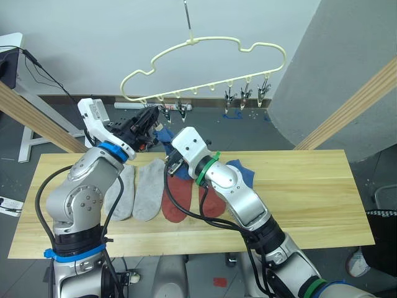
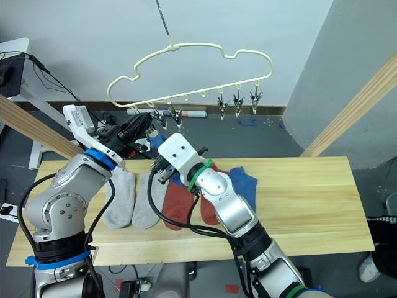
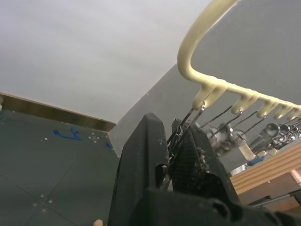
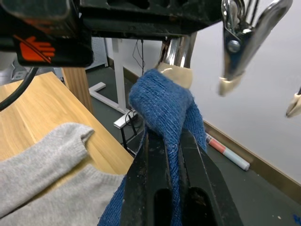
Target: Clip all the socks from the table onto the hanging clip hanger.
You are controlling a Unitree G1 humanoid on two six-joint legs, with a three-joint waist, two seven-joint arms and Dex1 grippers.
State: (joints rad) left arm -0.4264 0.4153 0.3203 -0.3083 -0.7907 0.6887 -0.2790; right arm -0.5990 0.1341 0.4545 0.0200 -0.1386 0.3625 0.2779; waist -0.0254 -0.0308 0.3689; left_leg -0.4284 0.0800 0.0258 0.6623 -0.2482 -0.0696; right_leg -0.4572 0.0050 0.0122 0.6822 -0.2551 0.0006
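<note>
Your right tool [image 4: 162,141] pinches a blue sock [image 4: 164,106] raised just under the hanger's [image 1: 205,59] end clip [image 3: 186,127], which your left tool [image 3: 169,155] squeezes; push the cuff deep between the clip's tips before releasing.

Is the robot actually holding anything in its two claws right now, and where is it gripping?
Yes. The right gripper pinches a blue sock by a bunched fold near its edge. The left gripper squeezes a metal clip at the clip hanger's left end.

Socks [image 1: 147,190] on wooden table [image 1: 310,198]
</note>
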